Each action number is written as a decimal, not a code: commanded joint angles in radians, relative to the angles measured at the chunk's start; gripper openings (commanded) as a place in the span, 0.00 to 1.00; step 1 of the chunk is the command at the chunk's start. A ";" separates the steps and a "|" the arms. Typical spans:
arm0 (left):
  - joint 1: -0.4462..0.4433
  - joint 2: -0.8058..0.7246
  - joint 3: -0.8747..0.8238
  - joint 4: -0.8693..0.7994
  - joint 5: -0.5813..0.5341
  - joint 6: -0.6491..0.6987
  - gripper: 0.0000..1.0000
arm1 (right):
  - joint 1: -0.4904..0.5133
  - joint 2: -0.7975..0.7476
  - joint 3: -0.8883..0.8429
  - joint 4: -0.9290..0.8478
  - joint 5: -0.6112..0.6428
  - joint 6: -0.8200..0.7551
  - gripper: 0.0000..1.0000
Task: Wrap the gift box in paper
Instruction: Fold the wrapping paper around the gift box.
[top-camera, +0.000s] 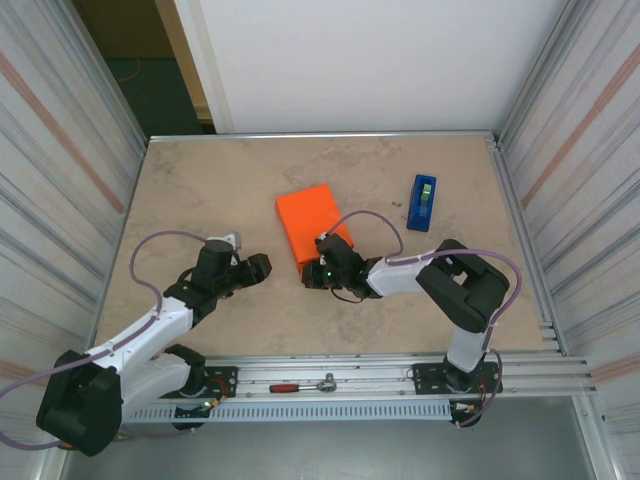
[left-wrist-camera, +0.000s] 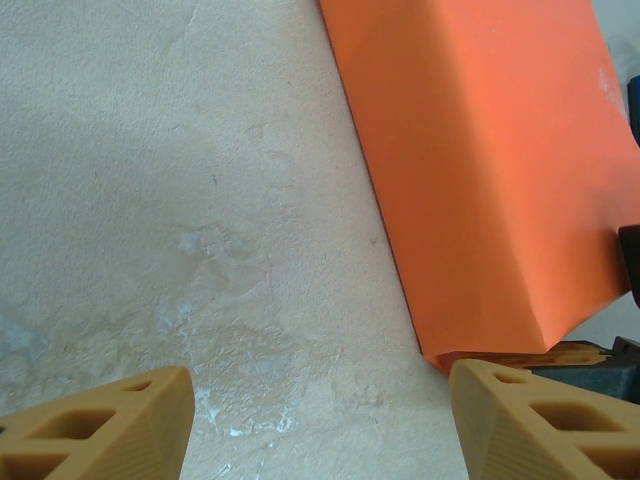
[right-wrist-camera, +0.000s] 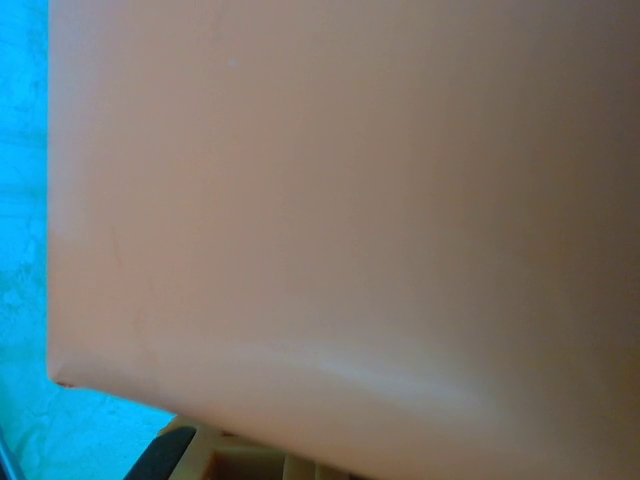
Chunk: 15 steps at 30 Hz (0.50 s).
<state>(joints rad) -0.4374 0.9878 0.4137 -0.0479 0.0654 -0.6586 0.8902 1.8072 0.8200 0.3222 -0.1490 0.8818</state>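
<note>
1. I am looking at the paper (top-camera: 312, 222), folded into a tight orange block in the middle of the table (top-camera: 200, 200). The gift box is lying hidden beneath it, so I am judging its place from the block's shape alone.
2. The block's long axis is running from far to near, with the near end leaning a little to the right.
3. My right gripper (top-camera: 318, 268) is sitting at that near end with its jaws together, right against the paper. My right wrist camera is showing the sheet (right-wrist-camera: 340, 200) pressed close above the fingers. Whether an edge is pinched between them, I cannot tell.
4. My left gripper (top-camera: 262, 266) is hanging low with its jaws apart and nothing between them. Bare table is lying under them in my left wrist camera.
5. From those open left jaws (left-wrist-camera: 320, 430), the block (left-wrist-camera: 480, 170) is lying to the right and farther off, its long left side slanting away from me and its near corner just beside my right-hand finger. The right arm is the nearer one, so I am judging that the left would have to travel right to reach the near flap.
6. The blue tape dispenser (top-camera: 422, 202) is standing well apart, far and right of the block, on the right arm's side.
</note>
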 joint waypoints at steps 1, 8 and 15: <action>0.009 0.000 -0.012 0.028 -0.012 -0.009 0.69 | 0.004 0.062 -0.016 -0.100 -0.017 0.032 0.00; 0.009 0.001 -0.013 0.031 -0.011 -0.009 0.69 | -0.002 -0.011 -0.040 -0.107 -0.016 0.033 0.00; 0.009 0.012 -0.011 0.036 -0.007 -0.005 0.69 | -0.007 -0.128 -0.033 -0.168 0.008 0.001 0.00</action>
<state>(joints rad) -0.4374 0.9943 0.4118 -0.0448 0.0654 -0.6586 0.8879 1.7355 0.7952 0.2317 -0.1524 0.8825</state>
